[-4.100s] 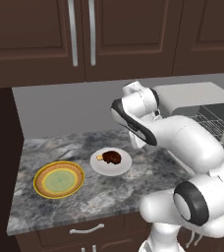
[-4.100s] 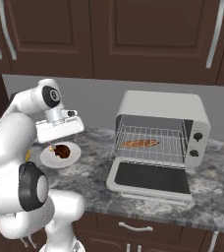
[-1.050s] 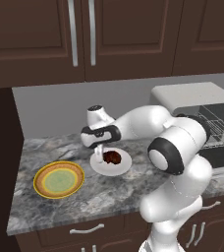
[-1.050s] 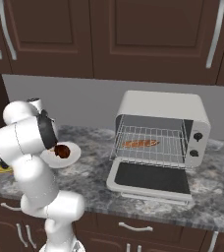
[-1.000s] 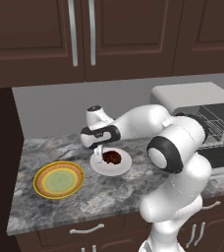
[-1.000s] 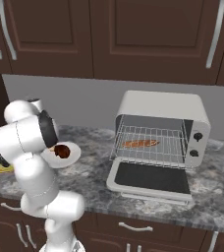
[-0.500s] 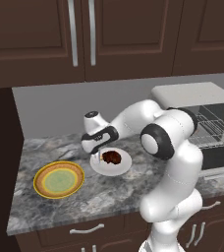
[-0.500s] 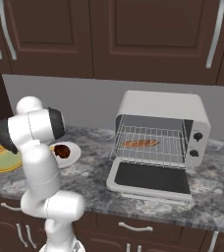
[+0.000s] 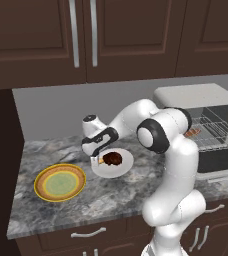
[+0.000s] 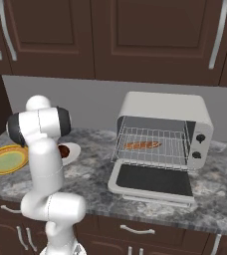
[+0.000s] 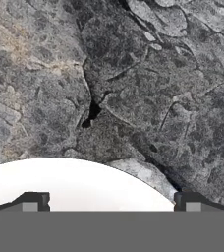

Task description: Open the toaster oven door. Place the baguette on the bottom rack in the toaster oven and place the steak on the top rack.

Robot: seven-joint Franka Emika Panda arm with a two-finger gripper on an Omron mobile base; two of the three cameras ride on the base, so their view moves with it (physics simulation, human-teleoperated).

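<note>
My steak [image 9: 113, 158] is dark reddish-brown on a plain white plate [image 9: 122, 169]; beside it a yellow plate [image 9: 60, 182] with a green centre and orange rim; mottled grey stone counter [image 11: 133, 88]; off-white toaster oven [image 10: 165, 115]; tan-brown baguette [image 10: 142, 145]

Oven [image 10: 161, 114] open, door [image 10: 154, 180] lying flat on counter. Baguette [image 10: 142, 145] flat on a wire rack, probably the bottom one. Steak [image 9: 112, 158] dark, resting on white plate.
</note>
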